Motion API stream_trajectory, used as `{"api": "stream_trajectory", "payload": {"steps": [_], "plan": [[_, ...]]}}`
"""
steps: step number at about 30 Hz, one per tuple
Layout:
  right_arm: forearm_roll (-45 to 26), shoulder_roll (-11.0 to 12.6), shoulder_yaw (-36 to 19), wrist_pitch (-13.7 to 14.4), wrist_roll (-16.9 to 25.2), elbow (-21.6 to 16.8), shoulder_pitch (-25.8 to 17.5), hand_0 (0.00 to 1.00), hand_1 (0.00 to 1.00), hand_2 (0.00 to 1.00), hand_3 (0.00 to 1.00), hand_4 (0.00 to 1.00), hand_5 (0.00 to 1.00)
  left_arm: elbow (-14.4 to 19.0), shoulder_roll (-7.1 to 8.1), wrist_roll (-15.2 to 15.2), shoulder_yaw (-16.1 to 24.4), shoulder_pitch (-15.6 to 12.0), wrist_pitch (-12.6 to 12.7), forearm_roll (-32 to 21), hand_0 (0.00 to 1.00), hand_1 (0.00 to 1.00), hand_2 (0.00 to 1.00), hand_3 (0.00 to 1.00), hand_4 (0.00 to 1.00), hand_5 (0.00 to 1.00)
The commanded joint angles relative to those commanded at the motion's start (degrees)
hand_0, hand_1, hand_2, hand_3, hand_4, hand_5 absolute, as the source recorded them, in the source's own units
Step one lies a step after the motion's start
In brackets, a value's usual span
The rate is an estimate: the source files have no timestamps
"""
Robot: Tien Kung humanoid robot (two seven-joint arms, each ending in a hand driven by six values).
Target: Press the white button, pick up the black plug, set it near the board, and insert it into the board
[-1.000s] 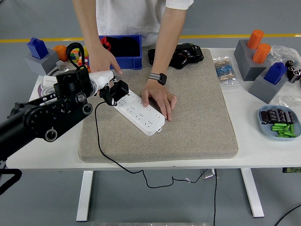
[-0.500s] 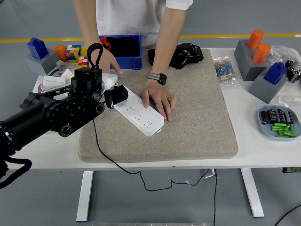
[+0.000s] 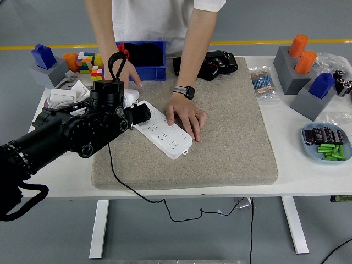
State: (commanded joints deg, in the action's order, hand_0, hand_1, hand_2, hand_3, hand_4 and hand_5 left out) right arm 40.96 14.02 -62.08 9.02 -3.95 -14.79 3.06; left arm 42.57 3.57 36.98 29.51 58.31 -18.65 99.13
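Note:
A white power strip (image 3: pixel 164 132) lies slanted on the grey mat (image 3: pixel 231 143). A person at the far side steadies its middle with one hand (image 3: pixel 188 116) and rests the other hand (image 3: pixel 125 71) by the blue bin. My left hand (image 3: pixel 135 107) is mostly hidden behind its own black forearm. It is shut on the black plug (image 3: pixel 142 113), which sits right at the strip's upper left end. Whether the plug's pins are in a socket is hidden. The plug's black cable (image 3: pixel 113 165) runs down over the mat's front edge. My right arm is out of view.
A blue bin (image 3: pixel 157 74) and a black device (image 3: pixel 212 65) stand at the back. Colour cubes (image 3: pixel 88 61) and a grey holder with a blue block (image 3: pixel 44 61) are back left. Grey holders with orange cylinders (image 3: pixel 297 60) and a blue dish (image 3: pixel 308 144) sit right.
My left arm has lowered the black plug a little against the strip's upper left end. The person's hands have stayed put.

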Motion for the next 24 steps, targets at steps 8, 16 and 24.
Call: {"api": "stream_trajectory", "payload": {"steps": [8, 16, 24], "plan": [[-0.1, -0.1, -0.3, 0.0, 0.0, 0.3, -0.4, 0.637, 0.55, 0.53, 0.534, 0.641, 0.311, -1.6, 0.48, 0.0, 11.2, -3.8, 6.1, 4.9, 0.069, 0.14, 0.209, 0.535, 0.507, 0.002], [0.1, -0.2, -0.8, 0.1, 0.0, 0.1, -0.4, 0.638, 0.55, 0.53, 0.533, 0.64, 0.311, -4.7, 0.38, 0.0, 25.3, -7.3, 23.4, 8.0, 0.074, 0.14, 0.216, 0.535, 0.503, 0.002], [0.1, -0.4, -0.7, 0.1, 0.0, 0.1, -0.5, 0.637, 0.549, 0.53, 0.534, 0.64, 0.31, -3.6, -0.25, 0.0, 35.8, -9.2, 21.8, 15.9, 0.075, 0.137, 0.211, 0.522, 0.487, 0.002]]}}
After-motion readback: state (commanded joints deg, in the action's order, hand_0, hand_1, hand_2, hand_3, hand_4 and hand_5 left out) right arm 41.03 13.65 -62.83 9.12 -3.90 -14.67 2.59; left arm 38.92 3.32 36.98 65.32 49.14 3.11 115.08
